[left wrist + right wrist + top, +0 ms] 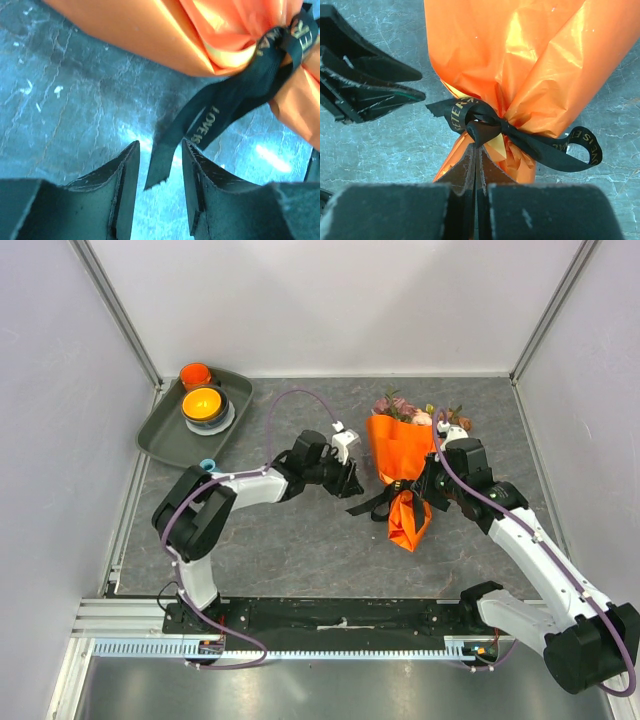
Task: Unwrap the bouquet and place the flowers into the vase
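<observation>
White links and black joints are seen on left arm (245, 482) and right arm (527, 540). Purple cables (296, 392) are looped along both. Fingers (126, 182) are black, wedge-shaped, scuffed at edges.

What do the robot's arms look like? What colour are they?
The left arm and right arm both have white tube parts joined by chunky black joints. A thin purple cable loops along each one. The left tool and right tool each have two flat black fingers with pointy tips and rough, scuffed edges.
</observation>
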`<state>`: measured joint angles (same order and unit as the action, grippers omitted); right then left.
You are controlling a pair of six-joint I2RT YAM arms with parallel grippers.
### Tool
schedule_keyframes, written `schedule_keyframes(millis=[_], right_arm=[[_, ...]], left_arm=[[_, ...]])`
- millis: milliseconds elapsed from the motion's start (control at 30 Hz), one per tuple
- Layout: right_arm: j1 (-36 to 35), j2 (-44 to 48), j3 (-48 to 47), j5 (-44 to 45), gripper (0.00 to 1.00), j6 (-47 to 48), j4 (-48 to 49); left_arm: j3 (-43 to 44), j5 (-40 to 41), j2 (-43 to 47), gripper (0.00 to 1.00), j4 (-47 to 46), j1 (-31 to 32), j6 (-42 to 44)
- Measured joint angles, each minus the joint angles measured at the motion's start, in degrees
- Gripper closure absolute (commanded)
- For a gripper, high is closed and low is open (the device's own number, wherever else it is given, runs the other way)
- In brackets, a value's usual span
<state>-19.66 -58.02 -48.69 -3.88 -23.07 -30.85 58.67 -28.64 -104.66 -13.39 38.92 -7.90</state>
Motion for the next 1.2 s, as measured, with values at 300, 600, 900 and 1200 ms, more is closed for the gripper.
schedule_keyframes(millis=[300,600,900,1200], right_arm=[[0.0,0.9,-0.2,-1.0,1.00,0.3,-0.2],[0.0,1.0,-1.0,-1.5,1.00,0.3,-0.1],[0.0,1.1,-1.0,-1.8,1.00,0.2,-0.1],[0.0,1.1,-1.0,-1.9,1.00,-0.2,-0.1]], left_arm=[[8.3,-2.5,-8.5,0.43,1.6,2.7,-0.4],[9.2,-4.9,-10.3,0.36,2.5,3.4,-0.4],[9.2,-7.7,-10.5,0.34,-2.4,4.5,-3.0],[9.2,-2.1,-12.3,0.45,-6.9,7.4,-4.7]])
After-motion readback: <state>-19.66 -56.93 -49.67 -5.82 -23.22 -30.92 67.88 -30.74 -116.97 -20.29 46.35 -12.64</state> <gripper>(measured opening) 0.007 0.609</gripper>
